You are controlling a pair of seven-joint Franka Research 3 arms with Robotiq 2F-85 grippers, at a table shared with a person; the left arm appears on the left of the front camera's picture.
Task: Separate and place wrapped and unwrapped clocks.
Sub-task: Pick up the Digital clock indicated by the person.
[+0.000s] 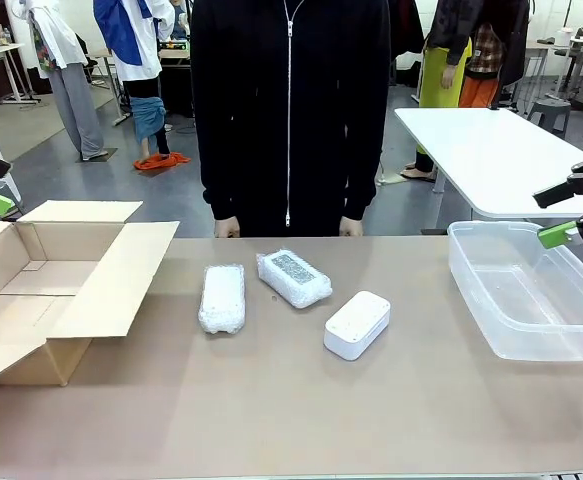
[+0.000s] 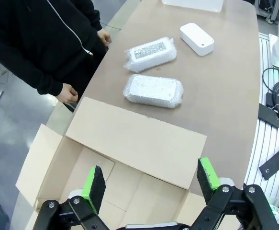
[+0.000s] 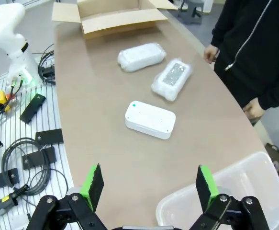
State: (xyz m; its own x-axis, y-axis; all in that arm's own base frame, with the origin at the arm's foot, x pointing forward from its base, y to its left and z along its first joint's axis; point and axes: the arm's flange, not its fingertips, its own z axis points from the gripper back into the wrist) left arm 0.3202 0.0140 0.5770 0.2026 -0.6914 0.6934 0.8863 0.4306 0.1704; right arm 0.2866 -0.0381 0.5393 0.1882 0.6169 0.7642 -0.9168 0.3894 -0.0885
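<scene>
Table (image 1: 271,430): all three clocks lie in a loose row across its middle.
Box (image 1: 111,280): open, at our left, below the left claw (image 2: 151,179).
Tub (image 1: 471,265): at our right, by the right claw (image 3: 149,184).
Outer wrapped clock (image 1: 222,297): nearest the left arm, long axis pointing towards the person.
Middle wrapped clock (image 1: 293,277): lies slantwise, just beside the outer one.
Bare clock (image 1: 357,324): nearest the right arm, lying slantwise (we judge it that arm's pick).
Claws: both spread wide, holding nothing.
</scene>
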